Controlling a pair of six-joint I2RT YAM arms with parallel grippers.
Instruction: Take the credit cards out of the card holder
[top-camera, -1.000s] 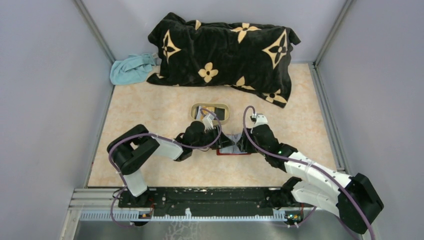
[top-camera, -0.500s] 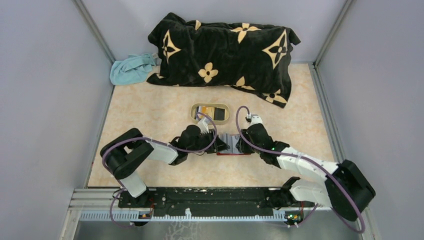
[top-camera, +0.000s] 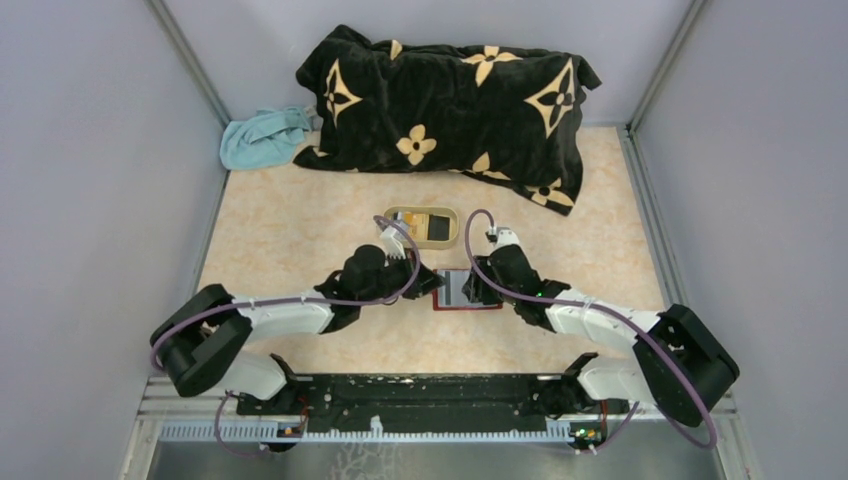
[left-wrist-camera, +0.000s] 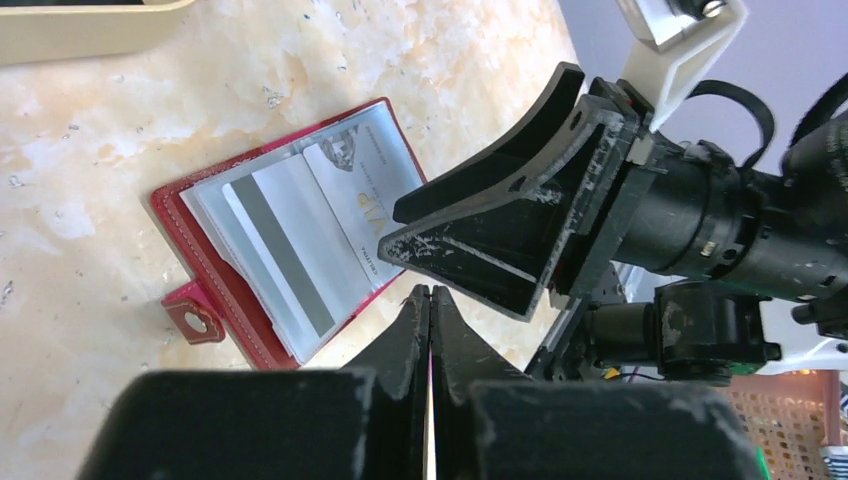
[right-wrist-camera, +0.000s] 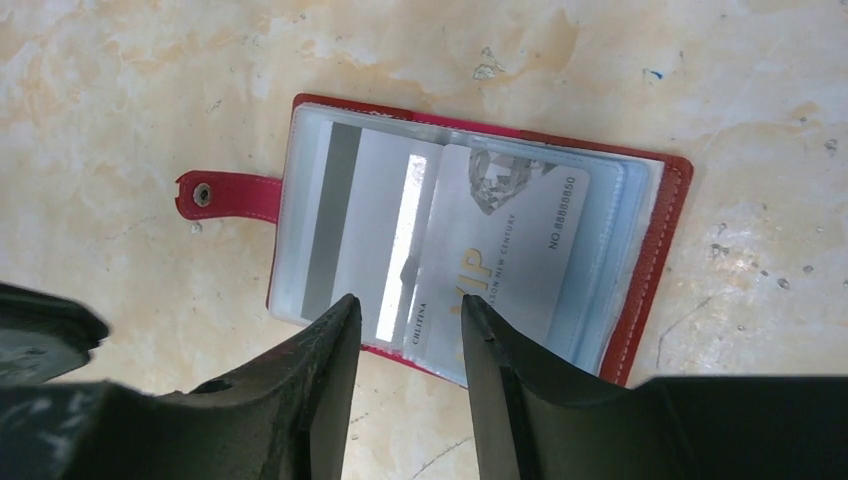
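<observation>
Open card holder (right-wrist-camera: 640, 250) w/ credit cards (right-wrist-camera: 520, 240)

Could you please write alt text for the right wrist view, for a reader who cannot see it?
A dark red card holder lies open on a marbled table, its clear sleeves showing a white card printed with a diamond and a card with a grey stripe. The right gripper, its two black fingers apart, hovers over the holder's lower edge.

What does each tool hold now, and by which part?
Nothing. The left tool is shut empty beside the card holder; the right tool stands open over a white card, not gripping it.
</observation>
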